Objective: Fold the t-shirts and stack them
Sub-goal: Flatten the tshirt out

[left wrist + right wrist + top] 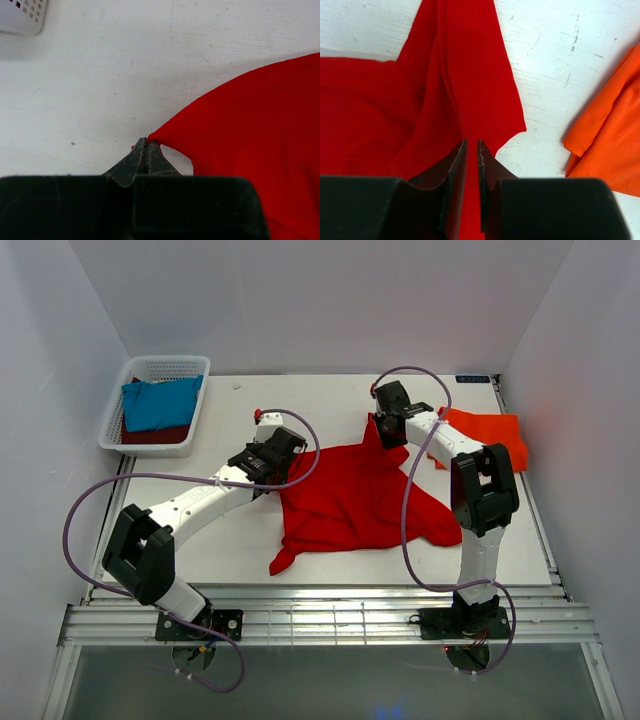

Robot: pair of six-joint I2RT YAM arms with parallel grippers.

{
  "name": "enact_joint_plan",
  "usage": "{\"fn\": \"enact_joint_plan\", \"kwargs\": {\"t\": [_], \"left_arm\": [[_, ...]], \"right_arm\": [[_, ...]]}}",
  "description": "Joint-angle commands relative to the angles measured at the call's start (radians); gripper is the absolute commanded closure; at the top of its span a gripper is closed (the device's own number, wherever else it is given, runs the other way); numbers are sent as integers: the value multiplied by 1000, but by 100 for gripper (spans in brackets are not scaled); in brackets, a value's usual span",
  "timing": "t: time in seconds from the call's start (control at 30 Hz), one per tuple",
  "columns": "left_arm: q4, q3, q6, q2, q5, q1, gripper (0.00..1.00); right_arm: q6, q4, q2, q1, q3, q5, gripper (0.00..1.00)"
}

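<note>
A bright red t-shirt (350, 490) lies spread and rumpled on the middle of the table. My left gripper (285, 468) is shut on its left corner, which shows in the left wrist view (146, 140) pinched at the fingertips well above the table. My right gripper (383, 430) is at the shirt's far corner; in the right wrist view (472, 142) its jaws are closed to a narrow gap with a pulled-up ridge of red cloth (465, 90) between them. An orange-red t-shirt (490, 430) lies folded at the back right, also in the right wrist view (610, 135).
A white mesh basket (160, 368) stands at the back left, its corner in the left wrist view (20, 15). It holds a teal-blue t-shirt (160, 405) on top of a dark maroon one (155, 435). White walls enclose the table on three sides.
</note>
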Motion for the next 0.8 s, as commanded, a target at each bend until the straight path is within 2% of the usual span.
{"fn": "enact_joint_plan", "kwargs": {"t": [0.0, 0.2, 0.53, 0.77], "left_arm": [[-3, -3, -7, -44, 0, 4, 100], [-6, -3, -7, -47, -3, 4, 100], [-9, -4, -9, -43, 1, 4, 100], [-9, -4, -9, -46, -6, 4, 100]], "right_arm": [[-1, -13, -25, -6, 24, -2, 80], [-1, -13, -18, -9, 19, -16, 84], [-1, -2, 21, -9, 14, -79, 72], [22, -4, 59, -9, 30, -85, 71]]}}
